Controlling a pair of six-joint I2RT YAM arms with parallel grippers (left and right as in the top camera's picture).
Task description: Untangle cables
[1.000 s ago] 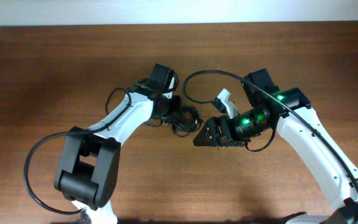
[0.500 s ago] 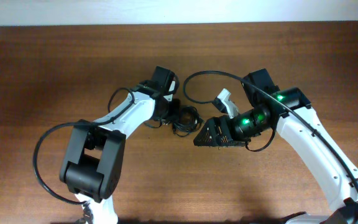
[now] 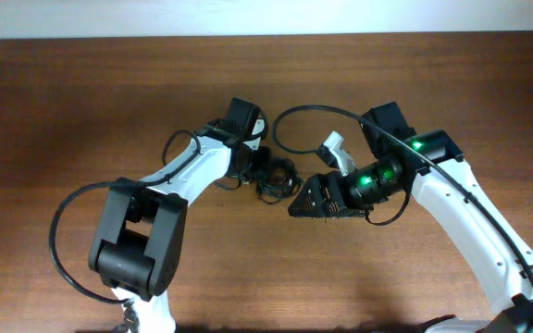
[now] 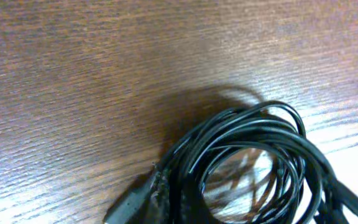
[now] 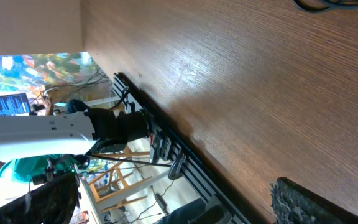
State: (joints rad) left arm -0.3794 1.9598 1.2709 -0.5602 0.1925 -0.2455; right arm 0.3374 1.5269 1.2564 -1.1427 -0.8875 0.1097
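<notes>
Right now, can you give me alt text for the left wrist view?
Close-up of a bundle of thin black cables coiled in overlapping loops, filling the lower right of the frame on a brown wooden table. One plug end pokes out at the bundle's lower left.

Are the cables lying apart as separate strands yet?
No, the left wrist view shows the cables looped together in one tangled black bundle.

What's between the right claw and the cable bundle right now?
Only a narrow strip of bare wooden table. The overhead view shows nothing else between the right claw and the cable bundle.
</notes>
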